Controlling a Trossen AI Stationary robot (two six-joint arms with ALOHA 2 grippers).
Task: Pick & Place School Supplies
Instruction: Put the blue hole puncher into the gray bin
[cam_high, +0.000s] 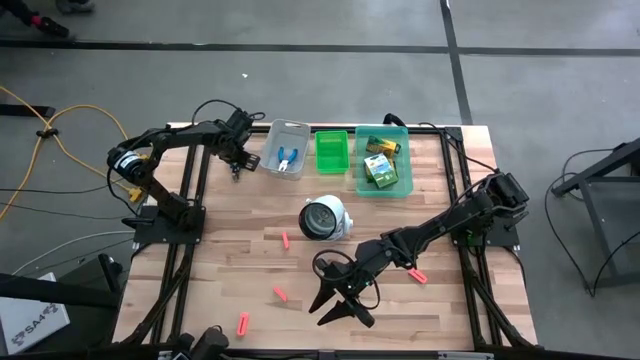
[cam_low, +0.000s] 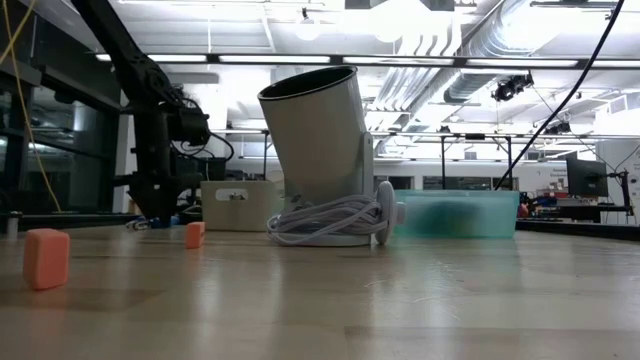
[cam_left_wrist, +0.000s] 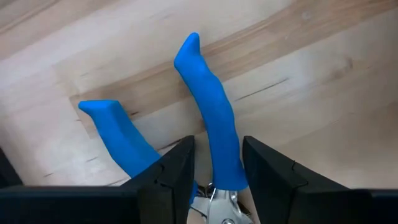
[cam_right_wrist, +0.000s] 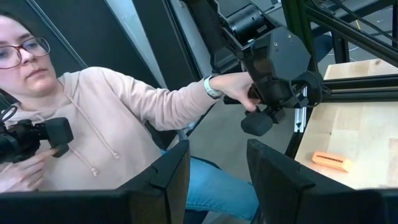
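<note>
You see only the handles of the pliers (cam_left_wrist: 208, 118) in the left wrist view, jaws cut off at the edge, and the teal bin (cam_low: 455, 212) blurs in the low view.

Blue-handled pliers lie on the wood, one handle between dark fingers. Another pair (cam_high: 286, 157) lies in the grey bin (cam_high: 271, 160). 2 crayon boxes (cam_high: 380, 168) fill the teal bin (cam_high: 404, 160). 4 red-pink stubs (cam_high: 285, 240) lie scattered on wood.

Three plastic bins stand in a row along the far edge of the bench (cam_high: 230, 225): a grey bin (cam_high: 288, 131), a green bin (cam_high: 332, 140) and a teal bin (cam_high: 404, 160). A round white object with a dark face (cam_high: 325, 217) lies near the middle. A person (cam_right_wrist: 93, 143) in a pink hoodie sits beyond the bench edge.
</note>
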